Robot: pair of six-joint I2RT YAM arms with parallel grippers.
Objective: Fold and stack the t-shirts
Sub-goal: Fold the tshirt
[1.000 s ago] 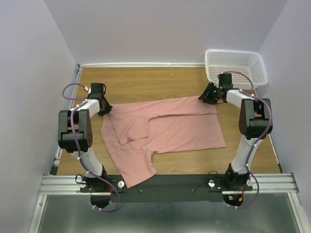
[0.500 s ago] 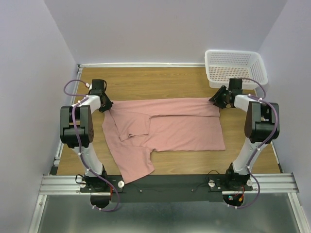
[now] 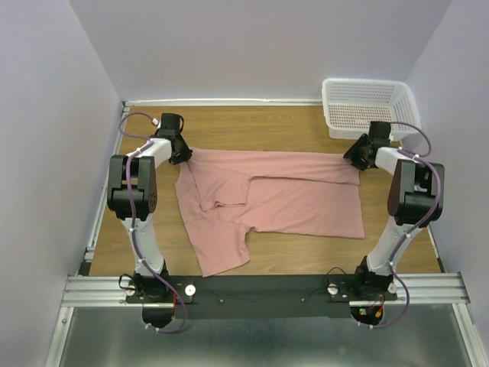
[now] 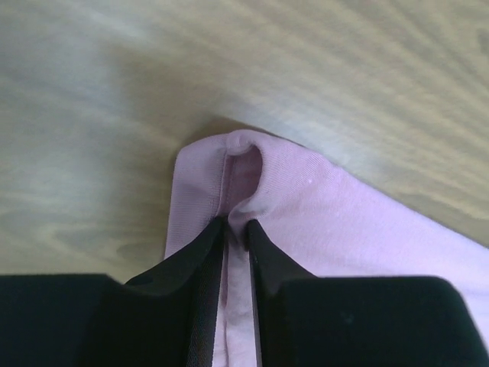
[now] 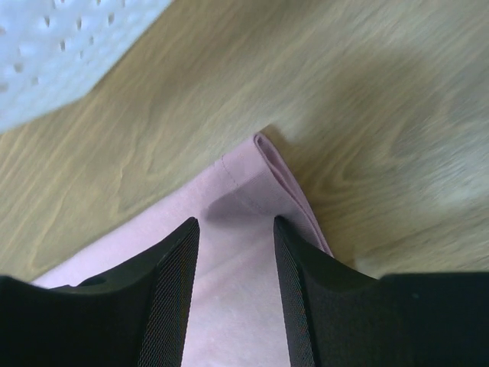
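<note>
A dusty pink t-shirt lies spread across the wooden table, its top part folded over and one sleeve reaching toward the near edge. My left gripper is at the shirt's far left corner. In the left wrist view the shirt bunches into a raised fold, and the gripper is slightly open, with cloth standing between its jaws. My right gripper is at the far right corner. In the right wrist view it stands open, jaws wide over the flat, doubled corner of the shirt.
A white mesh basket stands at the back right corner, just beyond the right gripper, and its edge shows in the right wrist view. Bare wooden table lies behind the shirt. Walls close in on three sides.
Both grippers have moved to the right, the left one also toward the far side, and the shirt's far edge has gone with them. The whole shirt now lies further right and flatter.
</note>
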